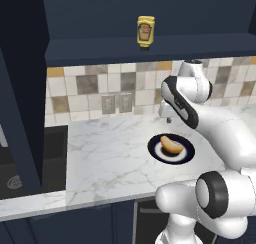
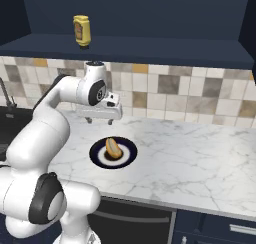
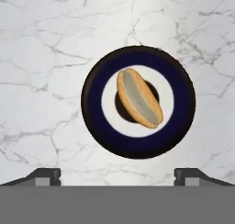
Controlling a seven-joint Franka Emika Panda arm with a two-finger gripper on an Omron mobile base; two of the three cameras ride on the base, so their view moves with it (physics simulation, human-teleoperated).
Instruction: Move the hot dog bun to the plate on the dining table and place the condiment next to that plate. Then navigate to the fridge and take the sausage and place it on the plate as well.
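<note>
The hand view looks straight down on the bun (image 3: 139, 98), split side up, lying on a navy-rimmed plate (image 3: 94, 122); the base views add the condiment (image 1: 145, 31) above, at the edge of a dark shelf (image 1: 100, 48). The gripper (image 2: 103, 121) hangs over the plate, jaws wide apart and holding nothing. The plate sits mid-counter (image 1: 110, 158), with bare marble open on all sides toward the front edge and tiled wall (image 2: 200, 95).

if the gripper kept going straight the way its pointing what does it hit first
Probably the navy-rimmed plate on the marble counter, or the hot dog bun lying on it; the open gripper looks straight down, aimed near the plate's edge.
</note>
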